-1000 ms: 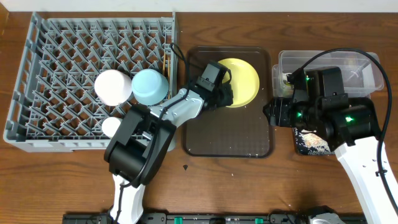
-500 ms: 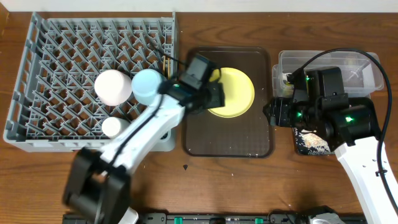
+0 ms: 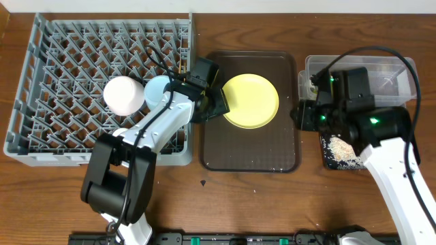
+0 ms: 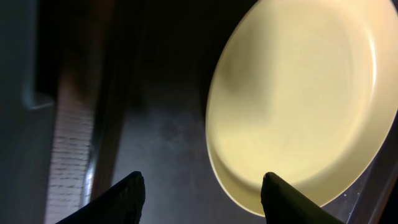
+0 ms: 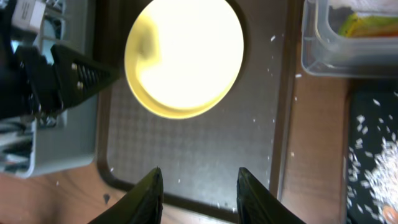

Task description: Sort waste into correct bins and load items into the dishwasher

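From above, the plate (image 3: pixel 253 101) lies flat on the brown tray (image 3: pixel 248 153). The left claw (image 3: pixel 218 103) is at its left rim, just beside the rack (image 3: pixel 68 47); we cannot tell if it touches. Down the left wrist: the fingers (image 4: pixel 127 196) are spread wide with only tray between them, and the plate's near rim comes just inside the right-hand finger. So we judge the grab is not made yet. To do it well, we'd slip one finger under that rim and one over it, bite the edge rather than the glossy middle, then lift gently and stand the plate upright between the rack's pegs. Over to the right wrist: the right claw (image 5: pixel 198 186) hangs released and empty above the tray, apart from the plate. The sachet (image 5: pixel 367 25) is in the tub (image 5: pixel 317 37), and rice (image 5: pixel 385 168) is on the black tray (image 5: pixel 357 124).
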`<action>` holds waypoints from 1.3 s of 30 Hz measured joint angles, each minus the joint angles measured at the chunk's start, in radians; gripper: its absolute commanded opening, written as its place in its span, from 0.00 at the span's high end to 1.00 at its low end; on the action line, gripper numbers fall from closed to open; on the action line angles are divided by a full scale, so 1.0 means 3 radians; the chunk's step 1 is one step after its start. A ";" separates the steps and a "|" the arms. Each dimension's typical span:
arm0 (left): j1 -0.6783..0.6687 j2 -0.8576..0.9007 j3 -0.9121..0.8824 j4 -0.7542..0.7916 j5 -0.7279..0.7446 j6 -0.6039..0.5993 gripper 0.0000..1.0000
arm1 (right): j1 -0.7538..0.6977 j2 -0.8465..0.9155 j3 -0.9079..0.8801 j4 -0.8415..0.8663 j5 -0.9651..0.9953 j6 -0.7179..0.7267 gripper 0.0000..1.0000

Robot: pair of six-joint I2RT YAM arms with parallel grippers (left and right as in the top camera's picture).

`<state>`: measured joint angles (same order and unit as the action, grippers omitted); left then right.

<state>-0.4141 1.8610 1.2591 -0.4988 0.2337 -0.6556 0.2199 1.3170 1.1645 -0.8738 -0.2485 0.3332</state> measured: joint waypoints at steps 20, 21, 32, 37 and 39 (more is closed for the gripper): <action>0.0000 0.0211 -0.0008 0.0206 0.0065 -0.0023 0.39 | 0.0000 0.1694 -0.0010 0.1240 0.0083 0.0056 0.53; 0.0000 0.0211 -0.0008 0.0206 0.0066 -0.0023 0.39 | 0.0000 0.1779 -0.0013 0.1314 0.0099 0.0066 0.56; 0.0000 0.0211 -0.0008 0.0209 0.0075 -0.0023 0.38 | 0.0000 0.2120 -0.0010 0.1592 -0.0003 0.0174 0.99; 0.0000 0.0211 -0.0008 0.0256 0.0075 -0.0024 0.38 | 0.0000 0.2120 -0.0006 0.1564 -0.0009 0.0177 0.99; 0.0000 0.0211 -0.0008 0.0256 0.0075 -0.0024 0.38 | 0.0000 0.2120 -0.0005 0.1562 -0.0009 0.0177 0.99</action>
<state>-0.4141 1.9244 1.2568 -0.4221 0.2562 -0.6628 0.2199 1.9530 1.1629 -0.4053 -0.2512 0.3862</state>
